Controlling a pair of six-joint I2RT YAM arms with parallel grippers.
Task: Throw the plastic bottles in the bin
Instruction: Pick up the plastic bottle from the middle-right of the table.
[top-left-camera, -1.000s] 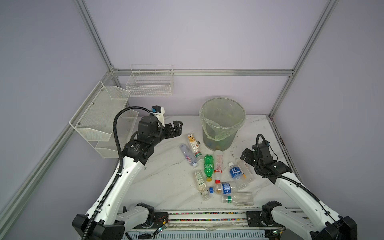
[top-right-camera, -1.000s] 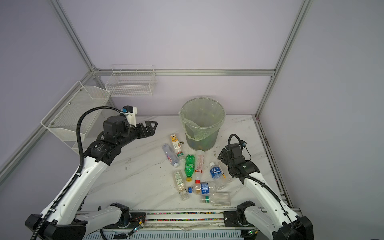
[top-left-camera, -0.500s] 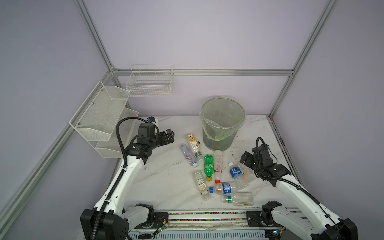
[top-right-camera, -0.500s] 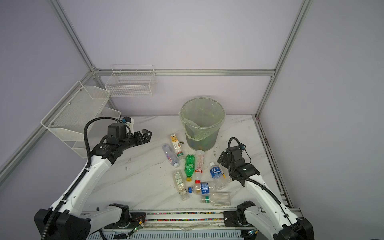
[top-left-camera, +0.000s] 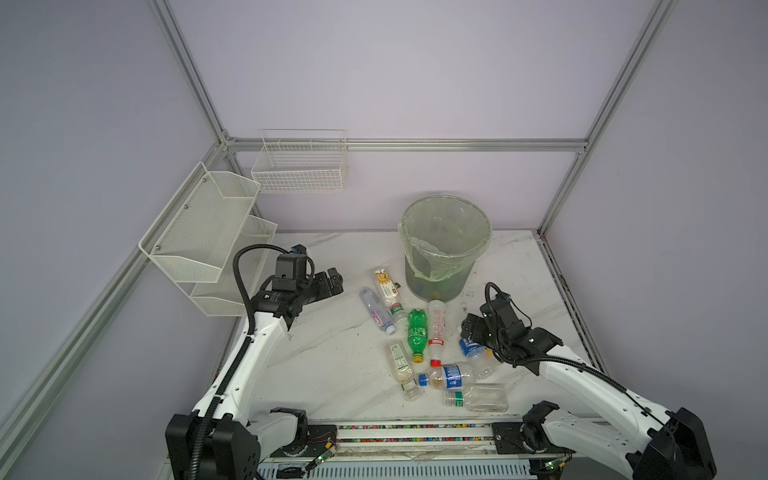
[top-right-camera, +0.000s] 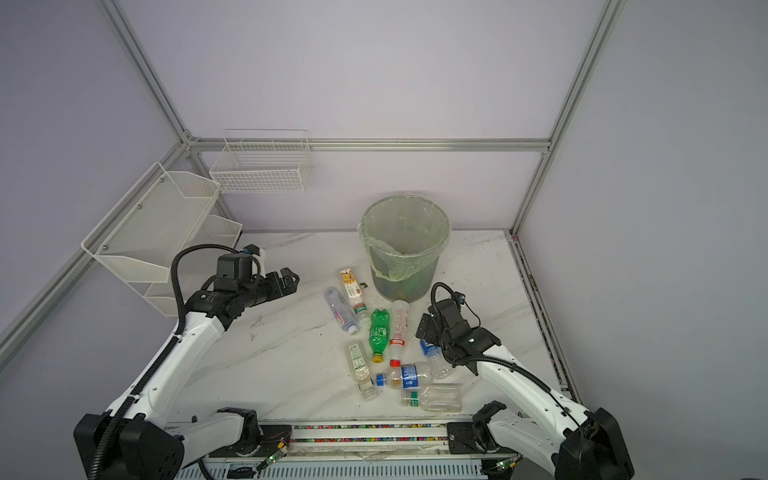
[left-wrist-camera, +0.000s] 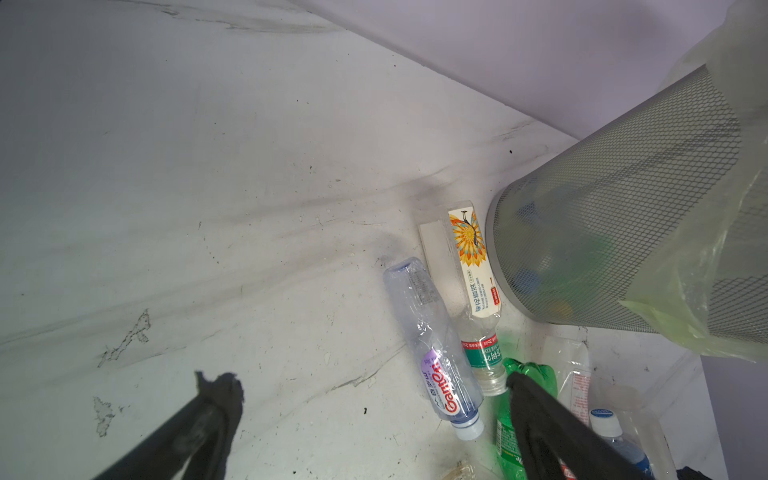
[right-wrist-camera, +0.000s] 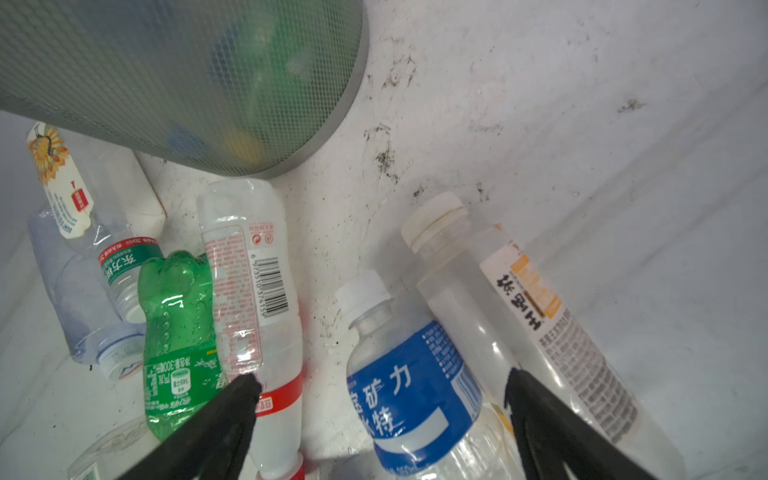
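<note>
Top views both show lilac walls (top-left-camera: 395, 75) in aluminium rails (top-left-camera: 395, 144) around a white, grey-veined marble table (top-left-camera: 332, 365), scuffed with dark marks. White wire baskets (top-left-camera: 299, 166) hang on the back and left walls. The bin (top-left-camera: 440, 286), a round grey mesh bucket lined with a crinkled yellow-green bag, stands at the table's back; blurred green and blue shapes show through its wall. The plastic bottles (top-left-camera: 453, 374), mostly clear, lie scattered just before it, one green bottle (top-left-camera: 417, 332) among them. Since a second ago the left gripper (top-left-camera: 336, 281) has sunk lower, jaws spread and empty over bare table. The right gripper (top-left-camera: 466, 328) has dropped to the cluster, jaws wide either side of a blue-labelled bottle (right-wrist-camera: 411, 395), not clamped.
</note>
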